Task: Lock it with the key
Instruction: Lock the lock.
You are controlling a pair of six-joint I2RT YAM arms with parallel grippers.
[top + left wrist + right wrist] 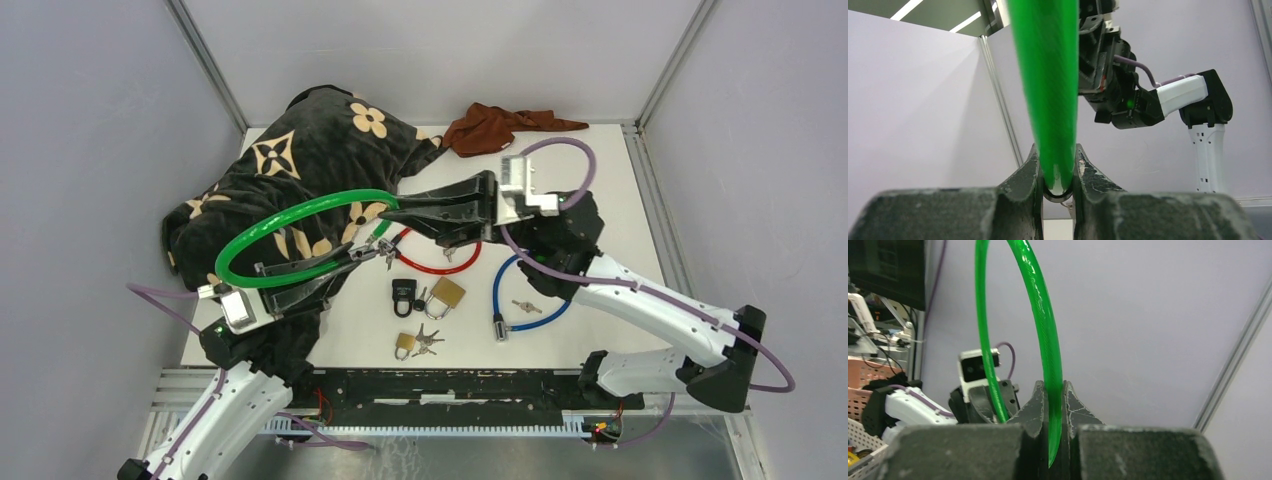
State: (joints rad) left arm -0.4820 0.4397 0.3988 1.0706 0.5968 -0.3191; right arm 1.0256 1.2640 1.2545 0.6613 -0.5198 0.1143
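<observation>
While the green cable lock point(290, 215) is bent, it can spring.
Your left gripper point(358, 253) and right gripper point(390, 212) each pinch it; uneven pulling loosens it.

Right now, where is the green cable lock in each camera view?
Top external: green cable lock arcs left of centre, above flowered cloth.
Left wrist: thick bar down the middle, pinched in left claw.
Right wrist: thin loop rising from right claw.
Shared landmark: pale wall.
</observation>
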